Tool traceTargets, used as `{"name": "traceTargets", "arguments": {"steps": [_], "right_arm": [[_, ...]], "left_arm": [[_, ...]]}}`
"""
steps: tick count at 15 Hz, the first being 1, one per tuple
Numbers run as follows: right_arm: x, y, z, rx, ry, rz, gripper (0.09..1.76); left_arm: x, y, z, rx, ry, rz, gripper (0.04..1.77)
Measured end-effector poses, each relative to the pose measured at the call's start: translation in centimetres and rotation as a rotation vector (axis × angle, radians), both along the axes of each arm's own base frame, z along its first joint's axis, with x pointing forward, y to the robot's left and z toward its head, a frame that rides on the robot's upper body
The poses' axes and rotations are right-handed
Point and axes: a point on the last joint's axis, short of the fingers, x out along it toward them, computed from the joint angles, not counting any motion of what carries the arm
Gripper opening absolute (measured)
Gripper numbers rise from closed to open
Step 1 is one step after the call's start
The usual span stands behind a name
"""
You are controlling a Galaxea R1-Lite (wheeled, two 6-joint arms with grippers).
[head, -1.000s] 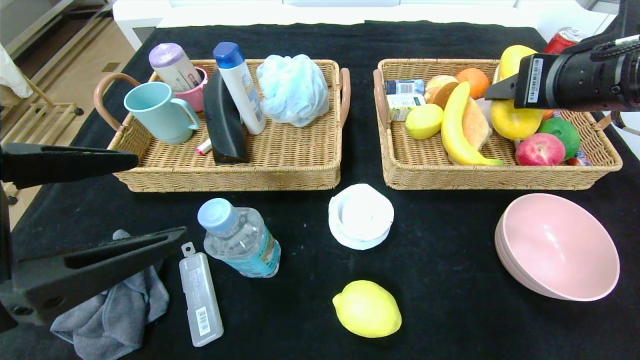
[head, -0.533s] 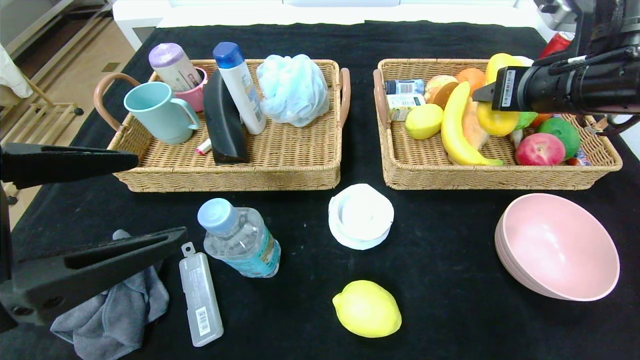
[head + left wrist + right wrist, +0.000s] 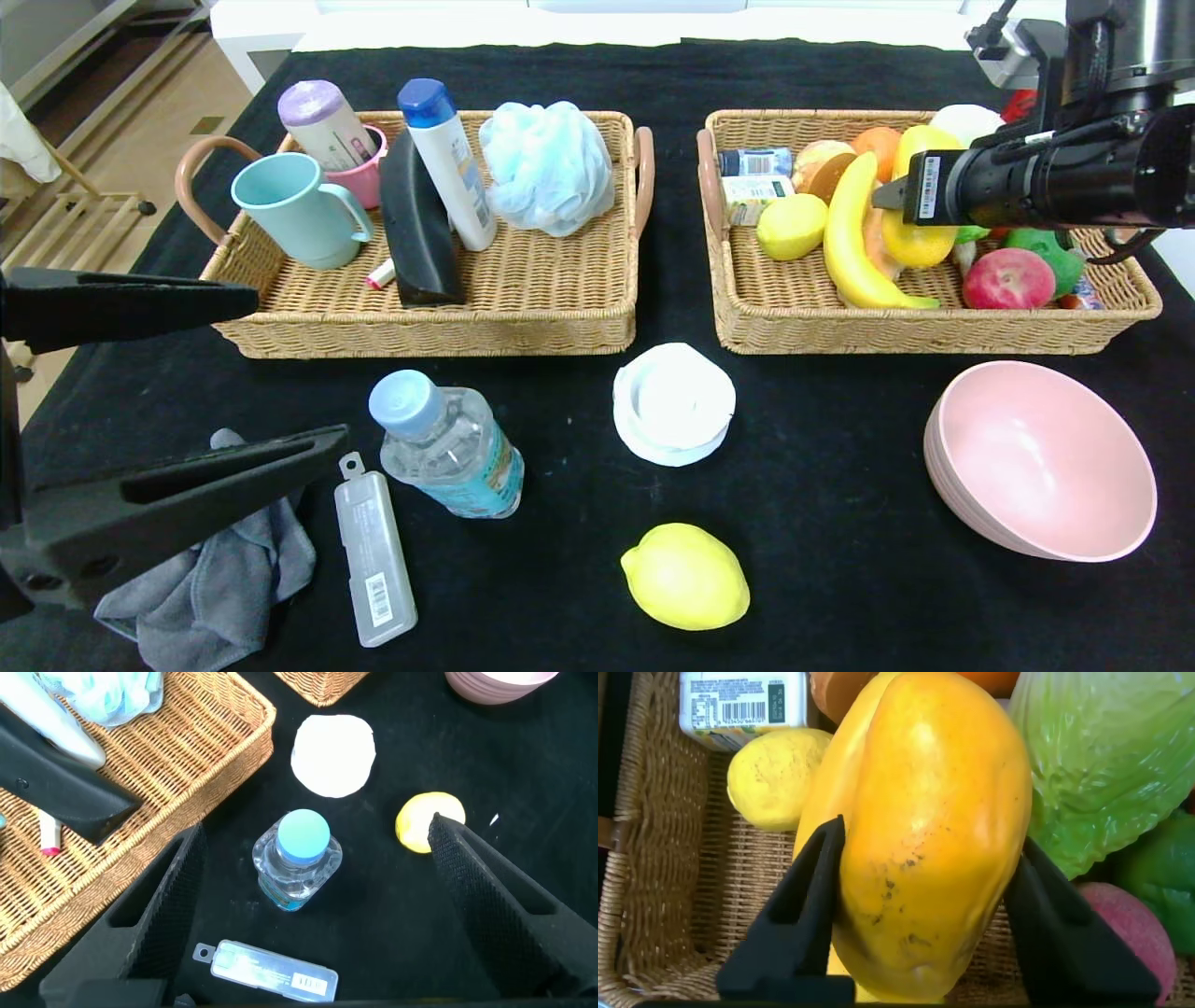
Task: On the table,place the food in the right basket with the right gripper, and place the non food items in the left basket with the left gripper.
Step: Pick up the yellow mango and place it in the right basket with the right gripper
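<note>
Right gripper [image 3: 920, 924] has its fingers clamped on the elongated yellow-orange speckled fruit [image 3: 924, 831], low over the right tan wicker basket [image 3: 934, 327]. Left gripper [image 3: 308, 915] hangs open. Clear water bottle [image 3: 448, 448] and yellow lemon [image 3: 686, 576] sit on the black-cloth bench [image 3: 840, 448] in front of the two baskets, so I'd say mostly done.

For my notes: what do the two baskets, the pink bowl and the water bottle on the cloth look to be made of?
Left basket and right basket: tan woven wicker, matte, the weave visible on walls and floor; brown loop handles look smooth, material unclear. Pink bowl: likely plastic or melamine, even matte colour with a soft sheen. Water bottle: clear plastic, see-through ribbed wall, with an opaque pale blue cap.
</note>
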Motion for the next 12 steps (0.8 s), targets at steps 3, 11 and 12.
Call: {"name": "traceTargets", "arguments": {"steps": [3, 11, 12], "right_arm": [[0.05, 0.01, -0.04, 0.0, 0.001, 0.003, 1.33], [0.11, -0.19, 0.03, -0.004, 0.0, 0.001, 1.57], [-0.04, -0.24, 0.16, -0.015, -0.003, 0.005, 1.59]], "left_arm": [[0.0, 0.0, 0.0, 0.0, 0.0, 0.0, 1.72], [-0.07, 0.04, 0.04, -0.001, -0.002, 0.0, 1.72], [-0.07, 0.04, 0.06, -0.002, -0.003, 0.0, 1.72]]}}
